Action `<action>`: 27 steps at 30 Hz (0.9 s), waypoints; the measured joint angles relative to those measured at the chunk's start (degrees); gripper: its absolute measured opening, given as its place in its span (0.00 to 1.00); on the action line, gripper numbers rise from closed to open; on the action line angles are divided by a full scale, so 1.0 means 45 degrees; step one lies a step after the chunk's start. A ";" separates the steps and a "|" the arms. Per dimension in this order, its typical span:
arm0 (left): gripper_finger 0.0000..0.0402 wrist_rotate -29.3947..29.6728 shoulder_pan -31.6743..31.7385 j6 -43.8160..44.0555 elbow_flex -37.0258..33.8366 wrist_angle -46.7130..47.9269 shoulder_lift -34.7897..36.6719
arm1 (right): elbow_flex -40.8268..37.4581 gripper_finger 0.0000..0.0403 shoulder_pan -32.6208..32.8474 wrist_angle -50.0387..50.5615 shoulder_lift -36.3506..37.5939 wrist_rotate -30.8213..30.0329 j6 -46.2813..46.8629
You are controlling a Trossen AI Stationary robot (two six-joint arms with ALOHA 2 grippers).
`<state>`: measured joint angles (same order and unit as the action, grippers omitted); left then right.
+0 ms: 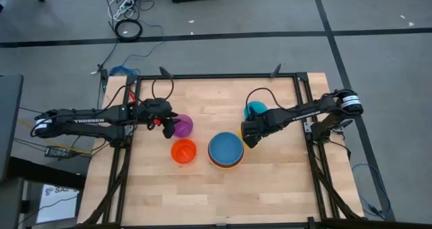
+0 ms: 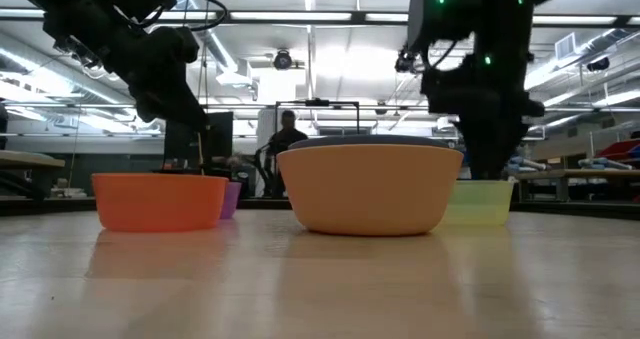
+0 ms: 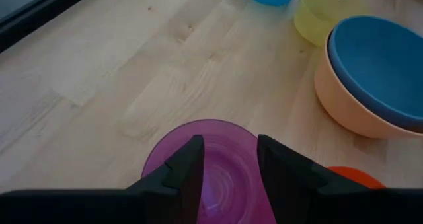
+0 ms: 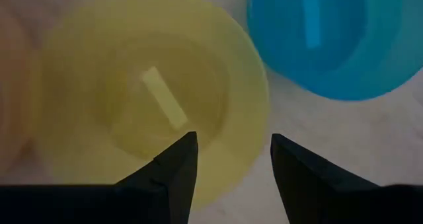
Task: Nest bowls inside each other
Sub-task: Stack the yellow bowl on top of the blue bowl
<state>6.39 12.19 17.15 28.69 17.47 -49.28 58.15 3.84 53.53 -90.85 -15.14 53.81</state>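
The purple bowl (image 3: 218, 178) stands on the table at the left, next to the small red-orange bowl (image 1: 183, 150). My left gripper (image 3: 228, 161) hangs open just above the purple bowl (image 1: 183, 125), its fingers over the bowl's hollow and one side of its rim. The blue bowl (image 1: 225, 148) sits nested in the large orange bowl (image 2: 370, 191). My right gripper (image 4: 231, 158) is open and points down over the yellow bowl (image 4: 145, 92), one finger over the hollow and one near the rim. The teal bowl (image 4: 337, 39) stands beside the yellow one.
A black frame (image 1: 216, 76) runs along the table's far and side edges. Bare wood (image 1: 216, 195) lies between the bowls and the near edge. In the low view a person (image 2: 285, 139) shows in the room far behind the table.
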 joint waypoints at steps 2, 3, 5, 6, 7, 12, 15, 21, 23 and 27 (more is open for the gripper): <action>0.37 0.0000 0.0000 0.0000 0.0000 -0.0019 0.0000 | -0.0408 0.44 -0.0084 -0.0307 -0.0090 0.0019 0.0171; 0.37 0.0000 0.0000 0.0000 0.0000 -0.0020 0.0000 | -0.0623 0.44 -0.0130 -0.0608 -0.0150 0.0066 0.0267; 0.37 0.0000 0.0000 0.0000 0.0000 -0.0003 0.0000 | -0.1032 0.44 -0.0190 -0.1029 -0.0233 0.0108 0.0352; 0.37 0.0000 0.0000 0.0000 0.0000 -0.0017 0.0005 | -0.1202 0.44 -0.0222 -0.1359 -0.0243 0.0149 0.0357; 0.37 0.0001 0.0005 0.0000 0.0000 -0.0013 0.0001 | -0.1356 0.44 -0.0271 -0.1721 -0.0248 0.0184 0.0362; 0.37 0.0005 0.0005 0.0005 0.0000 -0.0064 0.0005 | -0.1855 0.38 -0.0565 -0.2494 -0.0258 0.0162 0.0317; 0.37 0.0015 0.0005 0.0005 0.0000 -0.0217 0.0005 | -0.1874 0.23 -0.0726 -0.2489 -0.0254 0.0148 0.0216; 0.37 0.0092 0.0005 0.0008 0.0000 -0.0362 0.0005 | -0.1855 0.03 -0.0898 -0.2550 -0.0043 0.0547 -0.0309; 0.37 0.0092 0.0005 0.0010 0.0000 -0.0367 0.0005 | -0.1860 0.01 -0.0956 -0.2441 0.0248 0.0633 -0.0504; 0.37 0.0097 0.0005 0.0010 0.0000 -0.0377 0.0005 | -0.1697 0.00 -0.1070 -0.1487 0.1318 0.0630 -0.0582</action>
<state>6.83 12.21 17.19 28.69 15.77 -49.25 50.51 -0.97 46.84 -84.91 -12.30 51.19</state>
